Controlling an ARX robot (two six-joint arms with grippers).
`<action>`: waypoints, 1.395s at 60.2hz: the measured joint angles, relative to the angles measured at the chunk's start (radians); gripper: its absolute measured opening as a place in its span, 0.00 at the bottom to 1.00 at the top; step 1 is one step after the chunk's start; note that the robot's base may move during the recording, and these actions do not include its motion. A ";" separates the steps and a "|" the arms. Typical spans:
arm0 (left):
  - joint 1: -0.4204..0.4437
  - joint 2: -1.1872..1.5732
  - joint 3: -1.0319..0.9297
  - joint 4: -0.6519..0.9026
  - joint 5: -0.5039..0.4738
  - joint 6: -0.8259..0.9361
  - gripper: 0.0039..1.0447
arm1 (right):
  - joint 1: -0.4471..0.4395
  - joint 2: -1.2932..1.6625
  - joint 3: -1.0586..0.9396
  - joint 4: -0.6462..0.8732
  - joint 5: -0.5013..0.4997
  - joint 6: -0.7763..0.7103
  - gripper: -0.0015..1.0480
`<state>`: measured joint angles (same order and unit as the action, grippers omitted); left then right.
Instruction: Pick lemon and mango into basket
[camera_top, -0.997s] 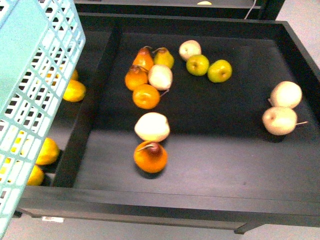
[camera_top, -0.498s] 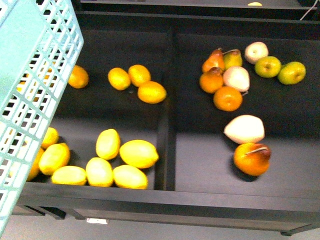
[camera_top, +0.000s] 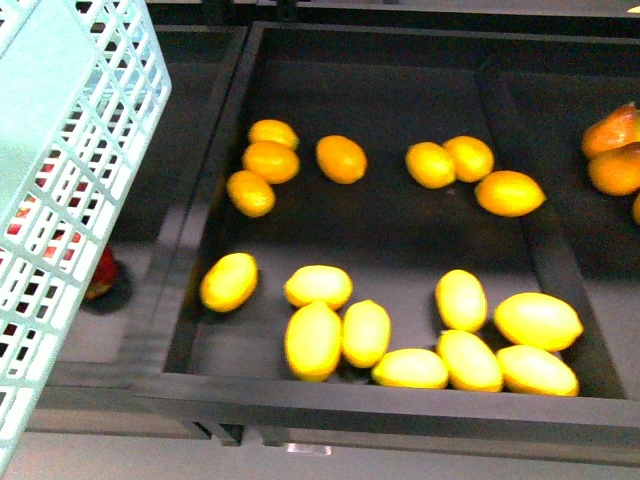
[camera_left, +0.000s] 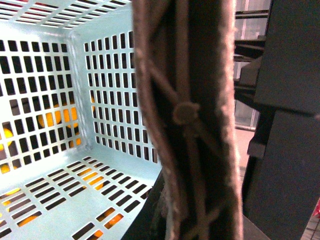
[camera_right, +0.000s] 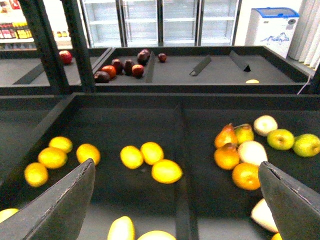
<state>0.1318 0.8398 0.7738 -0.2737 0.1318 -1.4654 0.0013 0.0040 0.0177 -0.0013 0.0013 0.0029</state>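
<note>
The teal basket (camera_top: 70, 170) hangs tilted at the left of the front view. In the left wrist view its brown handle (camera_left: 185, 120) fills the middle, and my left gripper (camera_left: 186, 200) is shut on it. The basket floor (camera_left: 60, 195) is bare; fruit shows only through the slots. Several bright-yellow lemons (camera_top: 318, 286) lie along the front of a black tray. My right gripper (camera_right: 175, 205) is open and holds nothing, above the divider beside the lemons (camera_right: 166, 171). A red fruit (camera_top: 100, 272) peeks from behind the basket wall; I cannot tell its kind. I see no clear mango.
Rounder orange-yellow fruits (camera_top: 340, 158) lie at the back of the lemon tray (camera_top: 380, 405). Orange pears (camera_top: 615, 150) sit in the compartment to the right, with pale and green fruits (camera_right: 280, 139). A farther shelf holds red and dark fruits (camera_right: 125, 66).
The front view has swept leftward, from the pear compartment to the lemon tray. The basket has stayed at the left edge.
</note>
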 joint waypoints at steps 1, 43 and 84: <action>0.000 0.000 0.000 0.000 0.000 0.000 0.05 | 0.000 0.000 0.000 0.000 0.000 0.000 0.92; 0.000 -0.002 0.000 -0.001 -0.002 0.002 0.05 | 0.000 0.000 0.000 0.000 0.000 0.000 0.92; -0.183 0.346 0.267 -0.192 -0.013 0.683 0.05 | -0.001 0.000 0.000 0.000 -0.001 0.000 0.92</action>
<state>-0.0517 1.1862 1.0405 -0.4652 0.1192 -0.7822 0.0006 0.0036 0.0177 -0.0013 0.0002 0.0029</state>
